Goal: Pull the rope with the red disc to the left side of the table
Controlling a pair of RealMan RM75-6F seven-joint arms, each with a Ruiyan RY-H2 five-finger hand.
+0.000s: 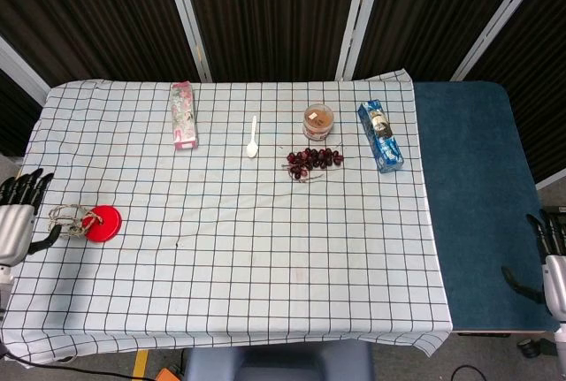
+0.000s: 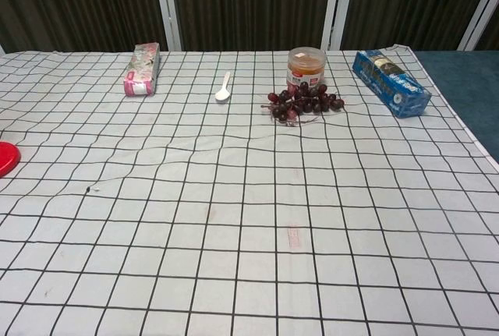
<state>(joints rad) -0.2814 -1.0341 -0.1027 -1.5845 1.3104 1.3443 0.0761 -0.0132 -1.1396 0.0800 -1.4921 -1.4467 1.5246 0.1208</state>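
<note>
The red disc (image 1: 103, 223) lies flat near the left edge of the checked tablecloth, and its edge also shows at the far left of the chest view (image 2: 6, 157). A bunched coil of tan rope (image 1: 71, 219) lies on the cloth just left of the disc. My left hand (image 1: 18, 217) hovers at the table's left edge, fingers spread, holding nothing, a little left of the rope. My right hand (image 1: 553, 257) hangs off the table's right side, fingers apart and empty.
A pink box (image 1: 184, 114), a white spoon (image 1: 253, 137), a small jar (image 1: 317, 121), a bunch of dark grapes (image 1: 314, 159) and a blue packet (image 1: 380, 136) lie along the far half of the cloth. Blue tabletop (image 1: 478, 195) shows at the right.
</note>
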